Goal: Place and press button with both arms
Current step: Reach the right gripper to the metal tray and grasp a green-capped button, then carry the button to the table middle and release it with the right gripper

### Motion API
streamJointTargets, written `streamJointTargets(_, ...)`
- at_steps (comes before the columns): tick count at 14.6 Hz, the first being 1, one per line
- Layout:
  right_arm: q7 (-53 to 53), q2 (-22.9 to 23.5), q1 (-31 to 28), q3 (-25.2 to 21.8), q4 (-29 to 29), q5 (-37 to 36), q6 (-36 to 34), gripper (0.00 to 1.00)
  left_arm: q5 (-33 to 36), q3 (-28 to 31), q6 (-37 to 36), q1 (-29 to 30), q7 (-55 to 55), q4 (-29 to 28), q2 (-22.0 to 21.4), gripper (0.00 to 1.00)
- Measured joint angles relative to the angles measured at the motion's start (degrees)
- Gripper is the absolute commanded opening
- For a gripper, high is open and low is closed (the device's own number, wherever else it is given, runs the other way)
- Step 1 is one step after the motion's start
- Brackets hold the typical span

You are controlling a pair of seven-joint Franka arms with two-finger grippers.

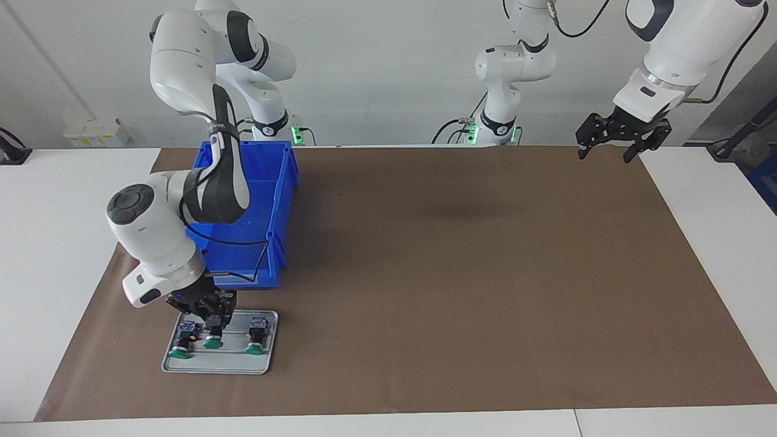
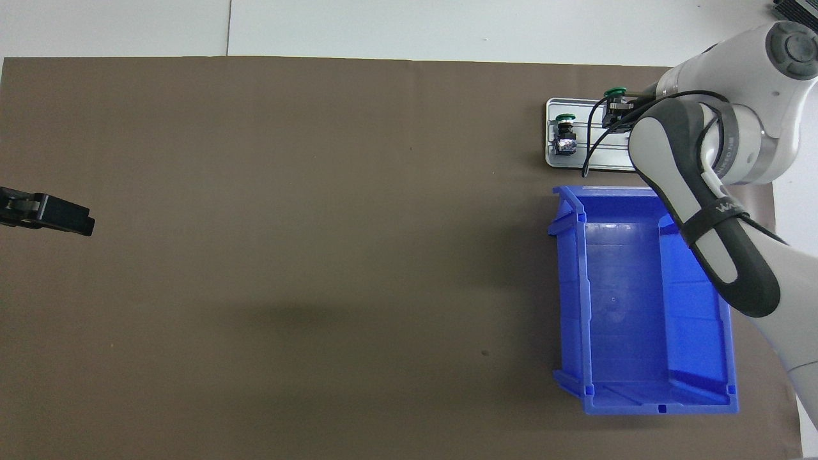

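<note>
With my right gripper (image 1: 209, 321) closed on the middle green push button (image 1: 213, 337) above the metal tray (image 1: 224, 363) beside the blue bin (image 1: 276, 212), lifting carelessly could topple its neighbours, while my left gripper (image 1: 609, 149) waits open over the table's edge.

A tray (image 1: 218, 363) is lying toward the right arm's end of the table, farther from the robots than the bin (image 1: 267, 200) (the two sitting near each other, apart). Two buttons are lying in it, the middle button (image 1: 213, 342) held above it in the right gripper (image 1: 209, 320).
</note>
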Motion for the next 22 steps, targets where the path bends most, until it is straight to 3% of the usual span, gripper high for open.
streamJointTargets(4, 21.5, -4.2, 2.6, 0.1, 6.4, -2.8, -10.1, 0.0, 0.0, 0.0, 0.0, 0.0, 0.0, 0.0, 0.0, 1.0)
streamJointTargets(10, 61.8, -9.0, 12.6, 0.7, 6.1, -3.0, -13.0, 0.0, 0.0, 0.0, 0.0, 0.0, 0.0, 0.0, 0.0, 1.0)
streamJointTargets(16, 97.4, -7.8, 27.6, 1.0, 0.6, -5.4, -8.2, 0.0, 0.0, 0.0, 0.0, 0.0, 0.0, 0.0, 0.0, 1.0)
streamJointTargets(22, 121.0, -0.3, 41.0, 1.0, -1.4, -12.5, -1.0, 0.0, 0.0, 0.0, 0.0, 0.0, 0.0, 0.0, 0.0, 1.0)
